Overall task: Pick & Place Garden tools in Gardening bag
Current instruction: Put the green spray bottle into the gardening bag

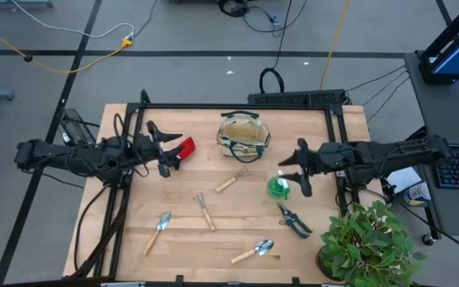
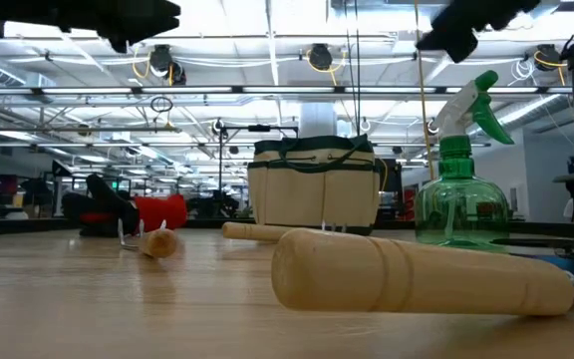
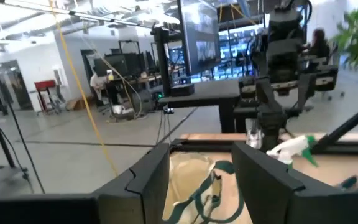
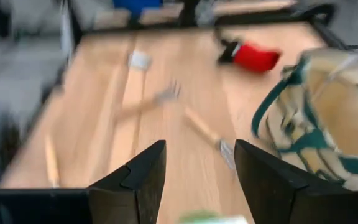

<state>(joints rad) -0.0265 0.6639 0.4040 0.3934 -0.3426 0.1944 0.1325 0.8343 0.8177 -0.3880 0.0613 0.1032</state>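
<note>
High view: both arms hang over the worktop [image 1: 182, 239]; left gripper [image 1: 166, 151] and right gripper [image 1: 292, 171] are part open, holding nothing, near the gardening bag [image 1: 244, 134].

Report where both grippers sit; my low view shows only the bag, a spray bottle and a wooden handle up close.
Observer: From above, the left gripper hangs beside the red item, left of the gardening bag, fingers open and empty.
Operator: Give me the right one.
Observer: The right gripper hovers open beside the spray bottle, holding nothing.
Operator: Count the tools outside the bag.
Observer: Four wooden-handled tools and the black shears lie on the table.
</note>
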